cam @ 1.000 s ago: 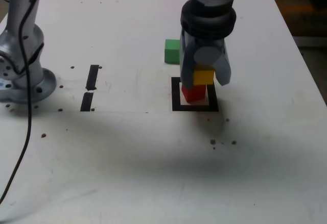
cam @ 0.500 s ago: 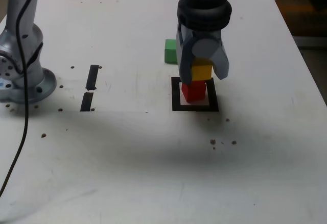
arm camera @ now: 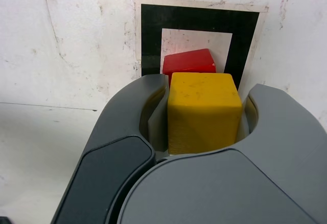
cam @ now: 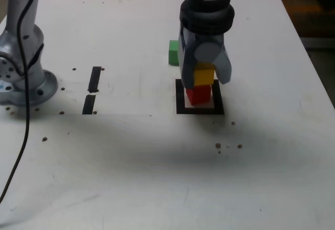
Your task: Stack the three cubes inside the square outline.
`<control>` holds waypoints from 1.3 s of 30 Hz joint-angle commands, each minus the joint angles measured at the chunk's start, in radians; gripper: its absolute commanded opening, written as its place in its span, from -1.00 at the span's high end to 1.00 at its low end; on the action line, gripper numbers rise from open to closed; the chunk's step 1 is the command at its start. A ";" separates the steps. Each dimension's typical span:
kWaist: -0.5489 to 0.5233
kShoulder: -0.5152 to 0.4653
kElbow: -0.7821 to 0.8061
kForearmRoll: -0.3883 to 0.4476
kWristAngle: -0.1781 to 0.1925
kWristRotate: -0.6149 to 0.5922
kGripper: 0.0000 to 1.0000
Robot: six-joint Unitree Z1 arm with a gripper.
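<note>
On the white table [cam: 157,151], read from the exterior view's left: the arm's round grey base [cam: 23,86], two short black tape strips [cam: 92,90], then the green cube [cam: 174,52], resting apart from and behind the square outline [cam: 180,98]. Inside the outline stands the red cube [cam: 198,94]. Above it, the gripper [cam: 204,75] is clamped on the yellow cube [cam: 204,75], jaws closed against its two side faces. In the wrist view, the yellow cube [arm camera: 203,110] hangs over the red cube [arm camera: 189,61], covering most of it; whether the two touch cannot be told. To place well, square the yellow faces with the red ones, lower until fully seated, and only then release, withdrawing straight up. The cubes are matte, sharp-edged solids; the gripper shells are smooth, rounded grey plastic; the tabletop is scuffed and speckled.
</note>
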State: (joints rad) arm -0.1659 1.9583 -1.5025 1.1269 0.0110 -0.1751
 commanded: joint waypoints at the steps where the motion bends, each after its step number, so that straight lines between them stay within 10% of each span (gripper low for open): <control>1: 0.003 -0.007 0.007 -0.008 -0.002 0.002 0.67; 21: 0.009 -0.010 0.058 -0.044 -0.027 0.011 -0.08; 39: 0.009 -0.015 0.050 -0.066 0.013 0.016 -0.37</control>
State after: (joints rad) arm -0.1578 1.9527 -1.4479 1.0621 0.0224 -0.1594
